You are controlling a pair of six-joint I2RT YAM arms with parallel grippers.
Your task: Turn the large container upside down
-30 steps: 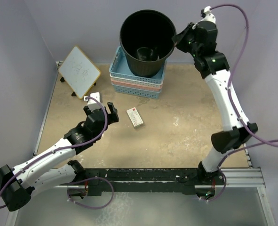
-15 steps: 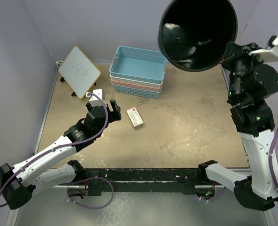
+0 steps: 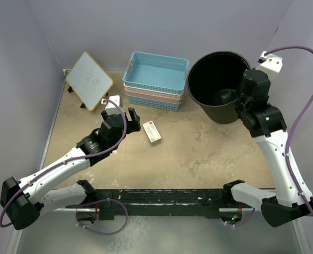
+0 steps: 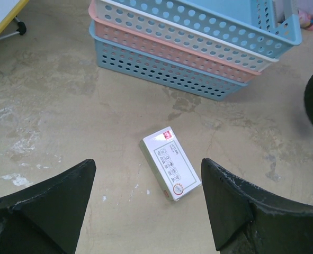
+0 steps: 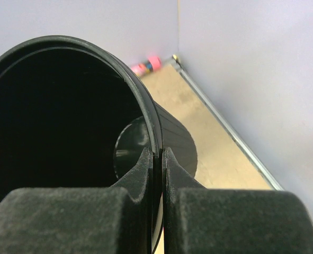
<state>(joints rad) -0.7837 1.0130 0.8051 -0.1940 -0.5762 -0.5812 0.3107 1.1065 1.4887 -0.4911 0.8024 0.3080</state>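
The container [image 3: 215,87] is at the far right, mouth up, just right of the stacked baskets [image 3: 156,79]. The right fingers [image 5: 144,172] pinch its rim, one inside and one outside. The left fingers [image 4: 227,201] are spread wide above the surface [image 3: 198,153], over a small box [image 4: 170,163] lying near the baskets. A whiteboard [image 3: 89,80] stands at the far left.

Top cam overhead, looks down; wrist cams close; L shares box [image 4: 170,163] w/ top.
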